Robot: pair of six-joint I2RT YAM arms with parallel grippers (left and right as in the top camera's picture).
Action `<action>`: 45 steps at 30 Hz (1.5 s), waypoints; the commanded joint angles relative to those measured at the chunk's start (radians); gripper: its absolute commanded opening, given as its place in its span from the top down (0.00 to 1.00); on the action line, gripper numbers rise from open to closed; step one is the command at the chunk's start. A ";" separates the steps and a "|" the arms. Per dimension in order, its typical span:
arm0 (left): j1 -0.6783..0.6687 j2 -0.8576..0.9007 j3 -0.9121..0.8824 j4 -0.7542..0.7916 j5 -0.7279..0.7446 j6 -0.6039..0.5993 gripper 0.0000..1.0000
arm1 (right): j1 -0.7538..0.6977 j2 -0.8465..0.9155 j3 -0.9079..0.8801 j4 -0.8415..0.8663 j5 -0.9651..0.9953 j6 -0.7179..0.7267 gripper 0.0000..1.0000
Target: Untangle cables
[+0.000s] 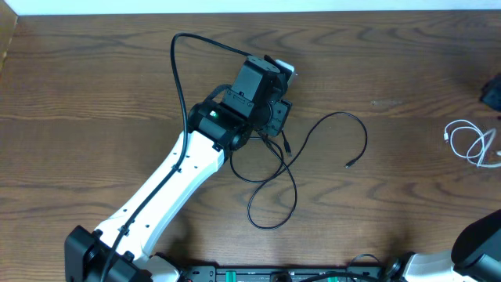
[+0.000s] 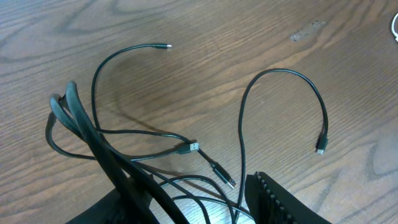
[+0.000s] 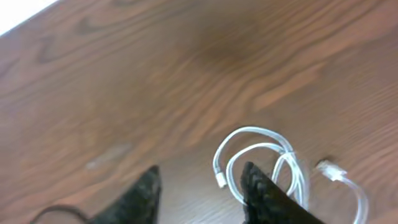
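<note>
Several thin black cables (image 1: 295, 192) lie tangled at the table's middle, and one loop (image 1: 365, 135) runs out to the right. My left gripper (image 1: 270, 117) hangs over the tangle. In the left wrist view its jaws (image 2: 199, 211) are open, with black strands lying on the table between them and plug ends (image 2: 193, 147) just ahead. The white cable (image 1: 470, 145) lies coiled at the far right. In the right wrist view my right gripper (image 3: 199, 186) is open and empty, and the white cable (image 3: 220, 179) lies beside its right finger.
The left arm's own thicker black cable (image 1: 176, 55) arcs over the table behind the gripper. My right gripper hangs at the right edge. The right arm (image 1: 479, 239) is at the lower right corner.
</note>
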 commanded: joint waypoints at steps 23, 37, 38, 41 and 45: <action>-0.002 -0.004 -0.002 -0.001 0.005 0.017 0.48 | -0.185 0.034 -0.302 0.005 0.344 0.317 0.85; -0.002 -0.004 -0.002 0.010 -0.021 0.018 0.34 | 0.058 0.033 -0.300 0.202 -0.537 -0.051 0.47; -0.002 -0.004 -0.002 -0.008 -0.108 0.017 0.27 | 0.117 0.033 -0.300 0.187 -0.526 -0.068 0.42; -0.001 -0.004 -0.002 -0.087 -0.234 0.017 0.19 | 0.217 0.033 -0.300 0.164 -0.455 -0.080 0.37; -0.001 -0.004 -0.002 -0.209 -0.269 -0.030 0.16 | 0.366 0.033 -0.300 0.135 -0.348 -0.081 0.33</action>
